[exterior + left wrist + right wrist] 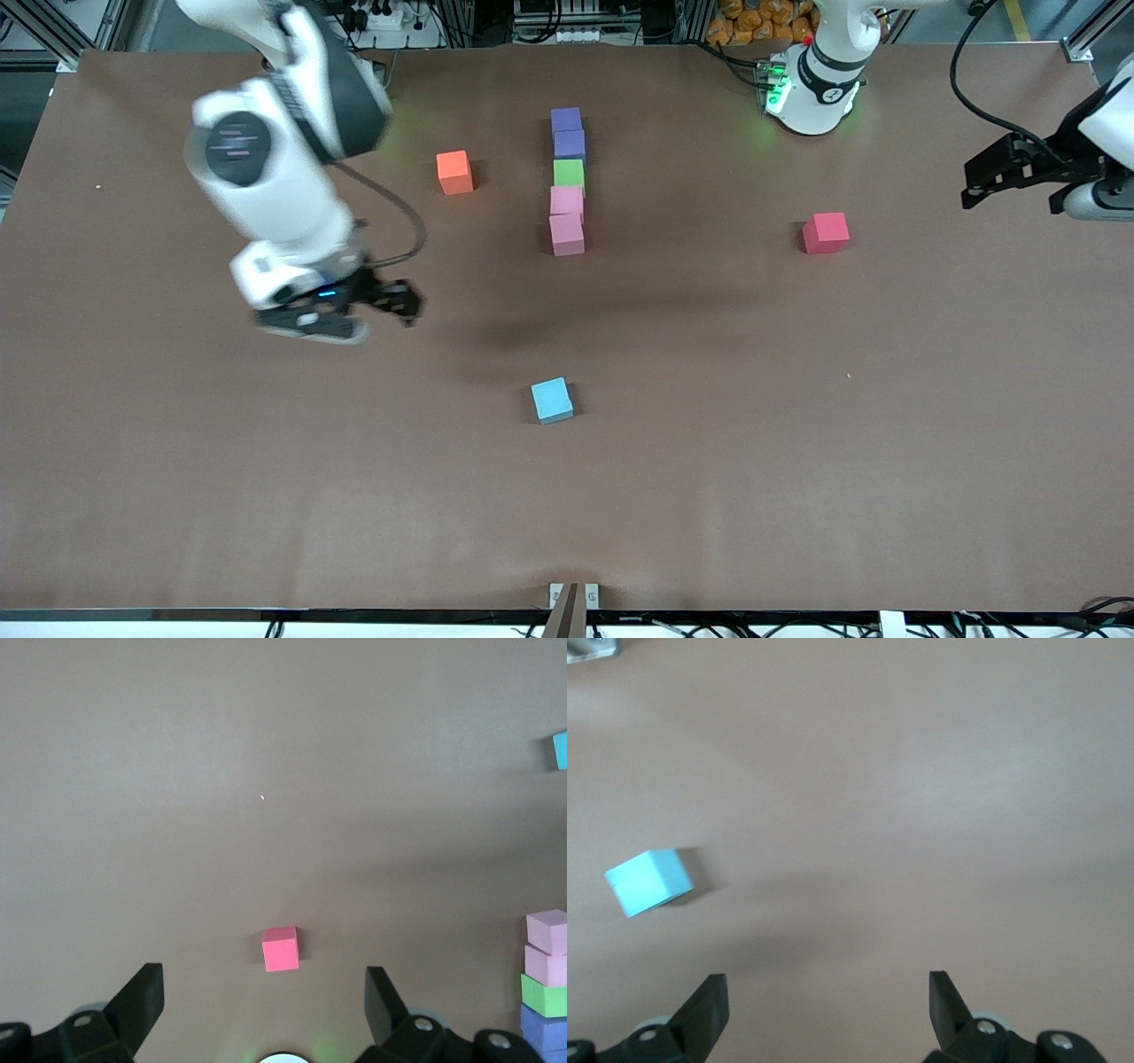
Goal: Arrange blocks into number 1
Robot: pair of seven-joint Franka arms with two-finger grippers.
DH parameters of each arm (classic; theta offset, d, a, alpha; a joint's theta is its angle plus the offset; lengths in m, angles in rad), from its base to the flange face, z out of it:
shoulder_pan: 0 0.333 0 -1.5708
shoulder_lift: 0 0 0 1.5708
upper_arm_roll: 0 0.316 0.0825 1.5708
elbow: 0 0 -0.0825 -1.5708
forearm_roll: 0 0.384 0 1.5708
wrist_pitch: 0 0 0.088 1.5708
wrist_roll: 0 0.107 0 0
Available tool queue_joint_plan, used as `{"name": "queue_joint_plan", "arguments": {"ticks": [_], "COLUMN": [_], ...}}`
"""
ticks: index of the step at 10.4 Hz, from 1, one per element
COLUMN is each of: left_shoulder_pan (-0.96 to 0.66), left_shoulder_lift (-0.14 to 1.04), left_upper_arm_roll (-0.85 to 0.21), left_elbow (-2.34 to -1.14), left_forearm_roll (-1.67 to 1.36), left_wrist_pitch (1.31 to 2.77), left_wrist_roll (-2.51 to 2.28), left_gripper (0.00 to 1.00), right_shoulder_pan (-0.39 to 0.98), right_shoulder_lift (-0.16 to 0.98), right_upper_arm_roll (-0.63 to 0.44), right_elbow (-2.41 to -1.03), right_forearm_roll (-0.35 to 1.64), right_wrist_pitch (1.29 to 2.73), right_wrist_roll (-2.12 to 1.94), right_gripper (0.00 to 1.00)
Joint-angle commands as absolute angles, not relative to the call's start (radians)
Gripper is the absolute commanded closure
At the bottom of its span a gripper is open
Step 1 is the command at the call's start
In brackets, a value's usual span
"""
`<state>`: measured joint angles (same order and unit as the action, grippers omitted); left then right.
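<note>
Five blocks stand in a straight touching column at mid-table: two purple blocks [566, 121] [570, 143] nearest the robots' bases, then a green block [569, 173], then two pink blocks [566, 200] [567, 235]. An orange block [454, 172] sits apart, toward the right arm's end. A red block [826, 232] lies toward the left arm's end. A light-blue block [552, 400] lies nearer the front camera. My right gripper [400, 306] hangs open and empty over bare table between the orange and light-blue blocks. My left gripper [974, 182] waits open over the table's end, with the red block [281, 949] ahead of it.
The brown table [797, 443] carries nothing else. The left arm's base [811, 84] stands at the table's back edge. A small fixture [572, 595] sits at the table's front edge.
</note>
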<state>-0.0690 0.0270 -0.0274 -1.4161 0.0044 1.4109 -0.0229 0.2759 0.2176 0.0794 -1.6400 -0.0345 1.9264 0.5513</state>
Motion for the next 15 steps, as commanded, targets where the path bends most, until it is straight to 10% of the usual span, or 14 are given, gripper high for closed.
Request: {"name": "queue_joint_plan", "arguments": {"ticks": [1, 15], "left_shoulder_pan": [-0.071, -0.063], "left_shoulder_lift": [0.034, 0.043], "left_upper_arm_roll": [-0.026, -0.025], "left_elbow": [-1.388, -1.391], "left_forearm_roll": [-0.012, -0.021], "left_wrist_pitch": [1.388, 1.388], "left_wrist_roll": [-0.002, -0.035], "left_gripper": [0.0, 0.0], "right_shoulder_pan": [0.178, 0.028], "right_shoulder_lift": [0.223, 0.13], "right_upper_arm_roll": [0.097, -0.054], "right_elbow": [-1.549, -1.476], "right_forearm_roll": [-0.046, 0.015], "right_wrist_pitch": [1.82, 1.687], "right_wrist_roll": [0.458, 0.023], "right_gripper": [0.0, 0.0]}}
